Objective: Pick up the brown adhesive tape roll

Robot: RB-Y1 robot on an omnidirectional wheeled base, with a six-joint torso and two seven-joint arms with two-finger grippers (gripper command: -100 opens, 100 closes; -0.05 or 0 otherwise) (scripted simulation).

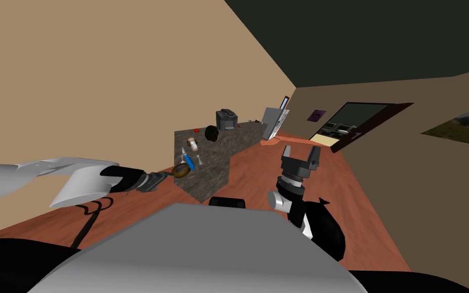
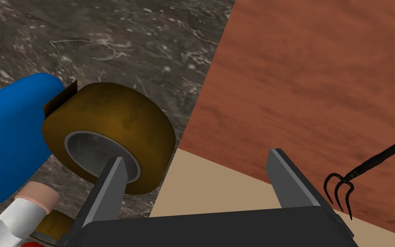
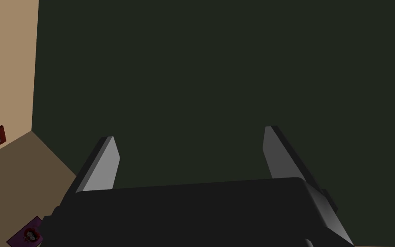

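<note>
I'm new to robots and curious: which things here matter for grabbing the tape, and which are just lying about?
Job: brown tape roll, open left hand at it.
Lying about: blue object, white bottle, black forked tool on the floor, open right hand.

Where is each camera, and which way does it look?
Head view: on the head, looking down at the counter; shows the left gripper at the tape roll, the right gripper raised.
Left wrist view: on the left hand, looking along its open fingers at the tape roll.
Right wrist view: on the right hand, pointing up; open fingers show.
Shared: head and left wrist views show the tape roll and counter.
</note>
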